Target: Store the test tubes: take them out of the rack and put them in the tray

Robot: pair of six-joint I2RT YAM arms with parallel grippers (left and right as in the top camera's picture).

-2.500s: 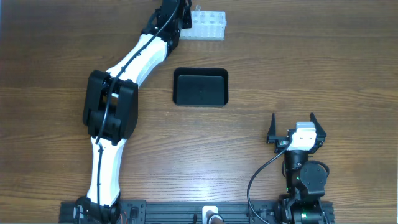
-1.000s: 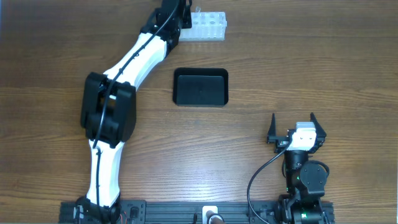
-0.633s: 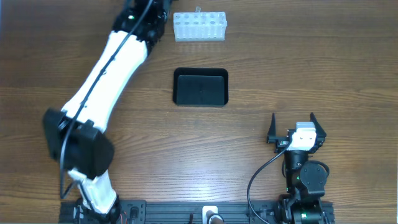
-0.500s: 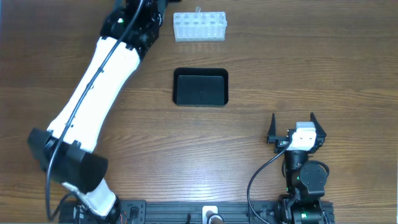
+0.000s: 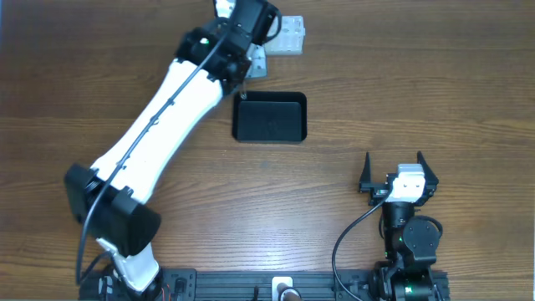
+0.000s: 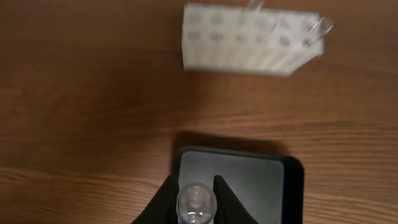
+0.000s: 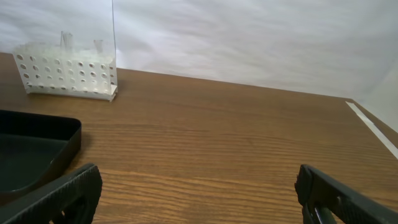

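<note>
Worktop (image 5: 418,84): you have rack (image 5: 290,35) at 12 o'clock of tray (image 5: 270,117); left claw (image 6: 196,182) with test tube (image 6: 196,202) above tray's edge; right claw (image 5: 393,169) at 4 o'clock.

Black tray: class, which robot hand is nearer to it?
Left. The left hand holds a tube over the tray's edge; the right hand sits well away, near its base.

Found a clear test tube (image 6: 196,202) clamped between the left jaws, viewed end-on with its open mouth toward the camera. Noted it hanging over the black tray (image 6: 292,180), close to one corner. Recorded the white rack (image 6: 249,46) farther off on the wooden counter (image 6: 81,106), apart from the tray, with two tubes (image 6: 320,26) standing in it.
</note>
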